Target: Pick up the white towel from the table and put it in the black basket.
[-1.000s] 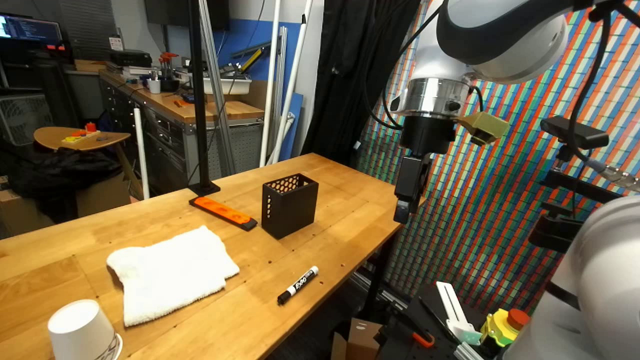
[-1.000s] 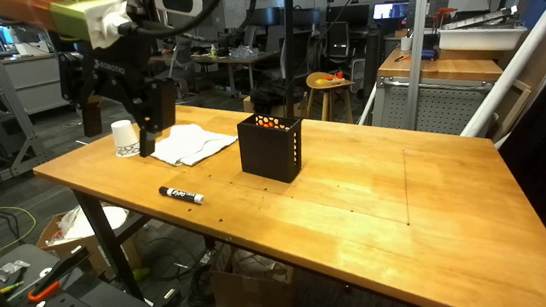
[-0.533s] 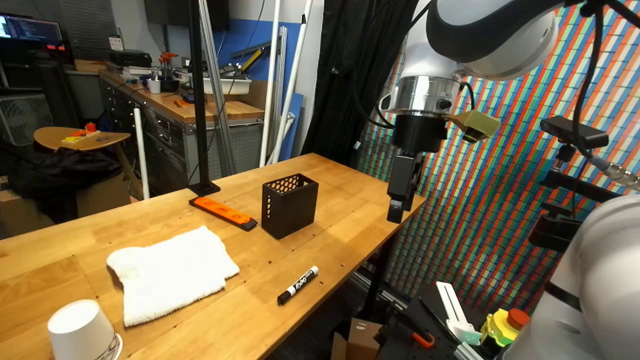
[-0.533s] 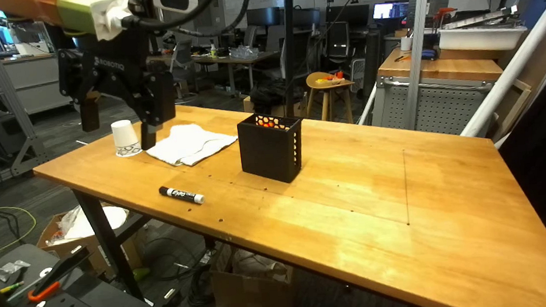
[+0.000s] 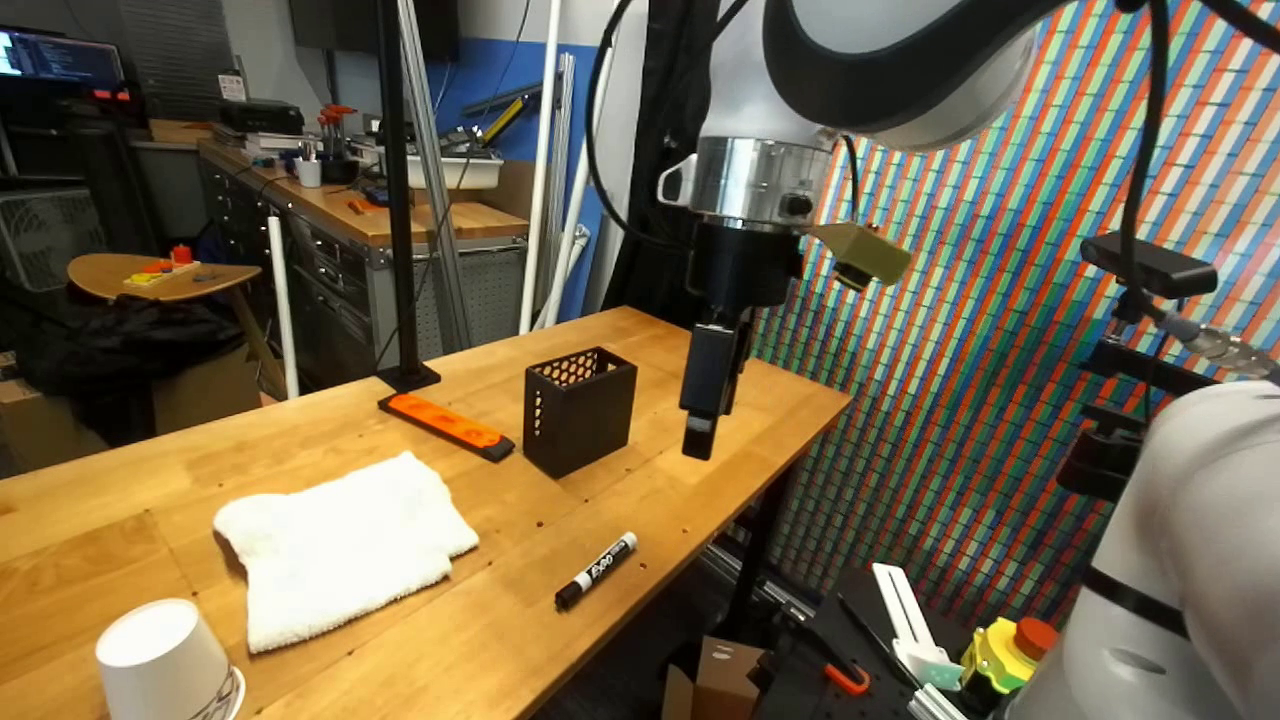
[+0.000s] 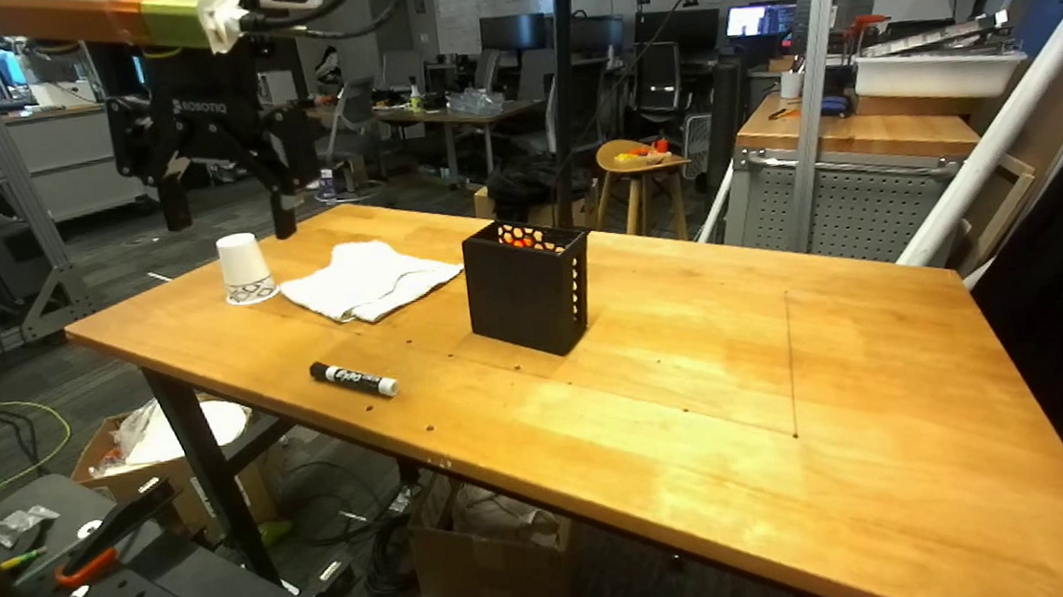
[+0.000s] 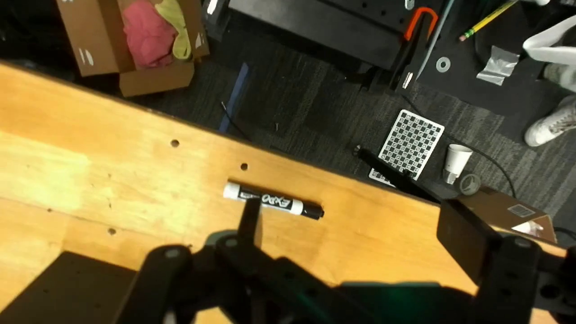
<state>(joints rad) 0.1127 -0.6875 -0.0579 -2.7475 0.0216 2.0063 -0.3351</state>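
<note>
The white towel (image 5: pixel 345 550) lies folded flat on the wooden table (image 5: pixel 700 500). It also shows in an exterior view (image 6: pixel 371 279), and is out of view in the wrist view. The black basket (image 5: pixel 580 412) stands upright on the table, with a honeycomb pattern of holes; it also shows in an exterior view (image 6: pixel 529 289). A dark corner of the basket (image 7: pixel 67 288) shows at the lower left in the wrist view. My gripper (image 6: pixel 232 227) is open and empty, above the table and apart from the towel and basket. Its spread fingers show in the wrist view (image 7: pixel 353 216).
A black and white marker (image 5: pixel 596 571) lies near the table edge. An upside-down paper cup (image 5: pixel 165 660) stands beside the towel. An orange and black bar (image 5: pixel 446 425) lies behind the basket. A black post (image 5: pixel 397 200) rises at the table's far edge.
My gripper has moved left in an exterior view, over the table towards the basket, and away from the camera in the other. It stays open. The towel and basket have not moved.
</note>
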